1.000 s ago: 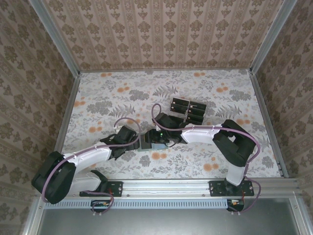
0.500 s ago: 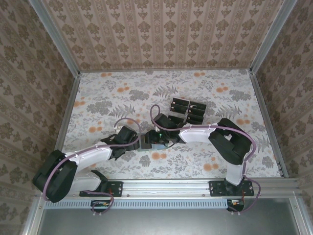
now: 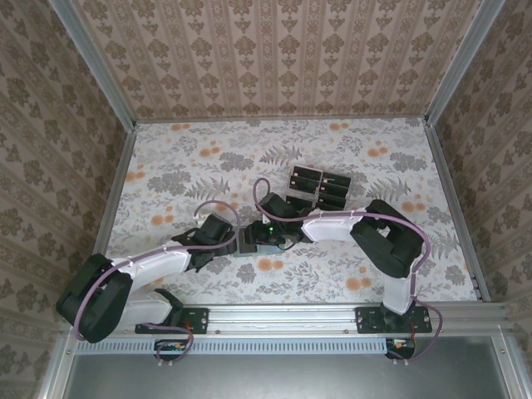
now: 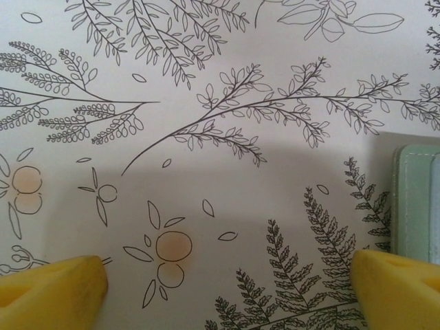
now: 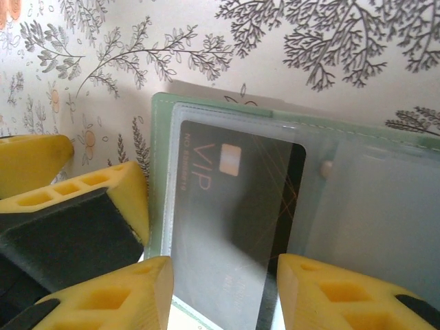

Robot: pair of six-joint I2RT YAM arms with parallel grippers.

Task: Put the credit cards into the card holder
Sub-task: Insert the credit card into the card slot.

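Note:
The grey-green card holder [image 5: 159, 172] lies open on the table, its clear sleeve facing up. A black credit card [image 5: 234, 206] marked VIP sits partly inside that sleeve. My right gripper [image 5: 223, 295] is part shut at one end of the card. My left gripper [image 4: 230, 289] is open over the bare tablecloth, and the card holder's edge [image 4: 416, 199] is just beyond its right finger. From above, the left gripper [image 3: 223, 241] and right gripper [image 3: 268, 237] meet at the card holder [image 3: 248, 243]. More black credit cards [image 3: 320, 187] lie behind.
The remaining cards sit in a clear tray [image 3: 345, 184] at the back centre-right, close behind the right arm. The left gripper's yellow finger [image 5: 117, 199] stands beside the holder's left rim. Patterned walls enclose the table.
The right arm has shifted slightly left. The left arm has stayed where it was.

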